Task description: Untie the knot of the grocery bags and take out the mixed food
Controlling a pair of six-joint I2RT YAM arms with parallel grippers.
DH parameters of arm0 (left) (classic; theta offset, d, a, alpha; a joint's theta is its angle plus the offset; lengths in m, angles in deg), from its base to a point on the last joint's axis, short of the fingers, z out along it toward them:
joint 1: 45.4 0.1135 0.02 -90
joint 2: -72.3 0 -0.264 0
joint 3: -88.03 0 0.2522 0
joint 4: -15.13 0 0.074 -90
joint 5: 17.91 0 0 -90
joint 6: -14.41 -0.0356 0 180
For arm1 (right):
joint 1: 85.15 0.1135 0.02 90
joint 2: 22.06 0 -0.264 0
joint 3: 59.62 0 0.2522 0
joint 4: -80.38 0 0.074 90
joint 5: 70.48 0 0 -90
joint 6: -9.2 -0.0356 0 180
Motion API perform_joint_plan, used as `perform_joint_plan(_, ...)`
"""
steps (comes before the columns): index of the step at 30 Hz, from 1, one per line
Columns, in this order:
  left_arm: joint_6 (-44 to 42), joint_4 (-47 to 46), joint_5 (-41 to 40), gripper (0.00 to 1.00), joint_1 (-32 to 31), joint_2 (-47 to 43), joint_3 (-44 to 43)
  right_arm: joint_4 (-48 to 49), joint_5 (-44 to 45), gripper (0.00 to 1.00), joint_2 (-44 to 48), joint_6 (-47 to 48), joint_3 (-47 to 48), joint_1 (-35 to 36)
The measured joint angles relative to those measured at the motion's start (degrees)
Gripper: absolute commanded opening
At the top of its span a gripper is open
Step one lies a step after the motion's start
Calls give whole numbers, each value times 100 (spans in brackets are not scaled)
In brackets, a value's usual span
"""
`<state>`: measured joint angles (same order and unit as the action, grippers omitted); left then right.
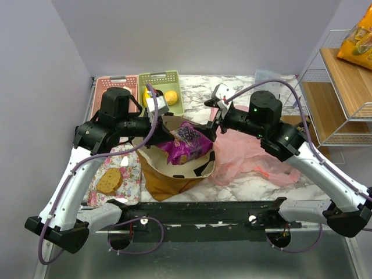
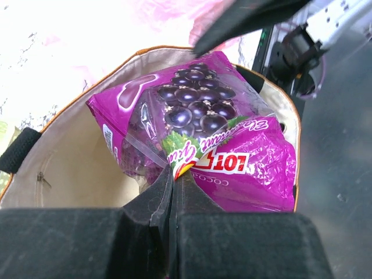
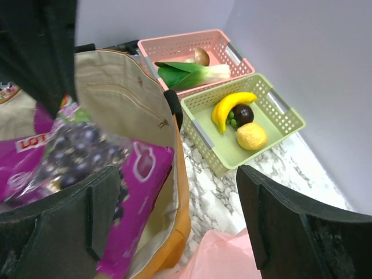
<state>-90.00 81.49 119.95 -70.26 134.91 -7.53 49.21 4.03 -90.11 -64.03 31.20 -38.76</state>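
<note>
My left gripper [image 2: 172, 174] is shut on the edge of the purple grape packet [image 2: 203, 116], which sits in the open mouth of the mustard-yellow tote [image 1: 168, 180]. In the top view the left gripper [image 1: 164, 132] is at the packet's [image 1: 187, 144] left end. At its right end is my right gripper [image 1: 210, 132]. The right gripper [image 3: 180, 224] is open, its fingers [image 3: 302, 226] straddling the tote's rim [image 3: 181, 197] beside the packet [image 3: 136, 186]. The crinkly pink bag [image 1: 250, 158] lies flat to the right of the tote.
A pink basket [image 3: 229, 53] holds a leek [image 3: 189, 72] and a mushroom [image 3: 201, 56]. A green basket [image 3: 288, 113] holds a banana [image 3: 226, 104], a dark fruit [image 3: 244, 114] and a lemon [image 3: 251, 136]. Bread [image 1: 108, 180] lies on a floral cloth. A wire shelf [image 1: 343, 87] stands at the right.
</note>
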Motion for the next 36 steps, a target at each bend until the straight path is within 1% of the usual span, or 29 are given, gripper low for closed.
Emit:
perform_joint_plan(4,863,-417,70,0,227,15,17,-411,-278,91,197,402,282,0)
perform_joint_plan(5,1233,-568,98,0,297,42,15,-542,-411,90,232,544,376,0)
perform_joint_plan(10,2387,-1056,236,0,446,223,13,-1099,-1187,94,243,1329,811,20)
perform_joint_plan(15,3073,-1292,365,0,450,295,22,-1633,-1578,95,-219,2258,1346,291)
perform_joint_plan(17,3272,-1381,391,0,457,310,22,-1849,-1622,95,-334,2682,1375,446)
perform_joint_plan(20,3556,-1510,492,0,514,376,24,-2022,-1622,92,-358,3283,1204,656)
perform_joint_plan(21,3609,-1541,522,0,531,393,28,-2020,-1609,90,-345,3432,1137,708)
perform_joint_plan(22,3703,-1628,570,0,564,431,48,-2020,-1576,85,-326,3606,1038,763)
perform_joint_plan(26,3919,-1797,693,0,616,468,157,-1893,-1373,61,-286,4192,651,841)
perform_joint_plan(28,3987,-1871,723,0,629,481,227,-1740,-1279,46,-273,4363,511,841)
perform_joint_plan(31,4024,-1930,756,0,647,485,295,-1386,-1121,15,-188,4546,251,841)
perform_joint_plan(32,4017,-1947,780,0,649,485,326,-1283,-1073,7,-166,4553,203,841)
perform_joint_plan(33,4017,-1958,785,0,649,485,348,-1191,-1025,1,-149,4533,173,841)
perform_joint_plan(35,3995,-1993,796,0,660,481,393,-1058,-935,1,-116,4398,140,841)
perform_joint_plan(36,3976,-2009,793,11,664,479,407,-1016,-903,1,-114,4288,136,848)
